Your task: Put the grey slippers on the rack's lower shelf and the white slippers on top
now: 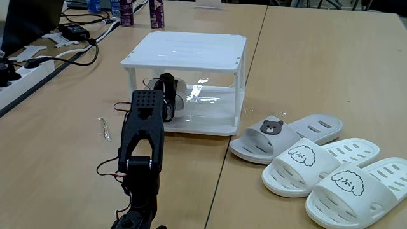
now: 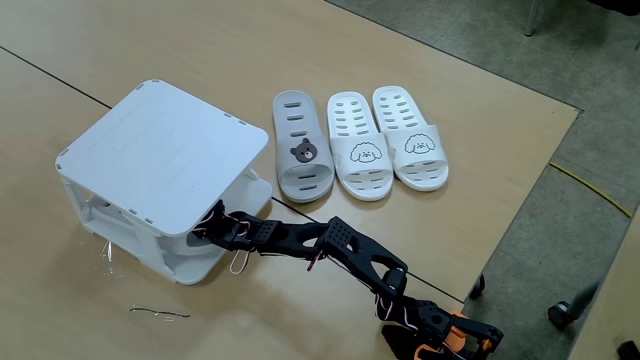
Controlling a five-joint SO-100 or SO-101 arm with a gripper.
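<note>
Both fixed views: black gripper (image 1: 173, 95) reaching inside white plastic rack (image 1: 184, 49) at lower shelf (image 1: 213, 117), clasping a light grey slipper (image 1: 179, 95).

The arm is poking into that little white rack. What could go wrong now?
The gripper is under the top shelf; rising too early could knock or tip the rack. The slipper by it on the lower shelf might get dragged out when the arm withdraws.

Lower shelf (image 1: 213, 111): right half open, left half occupied by end effector (image 1: 170, 95). Rack (image 1: 184, 49) top: bare. Bench (image 1: 318, 63) behind slippers: unobstructed. Cables (image 1: 76, 38), bottles (image 1: 156, 14): far-left edge.
</note>
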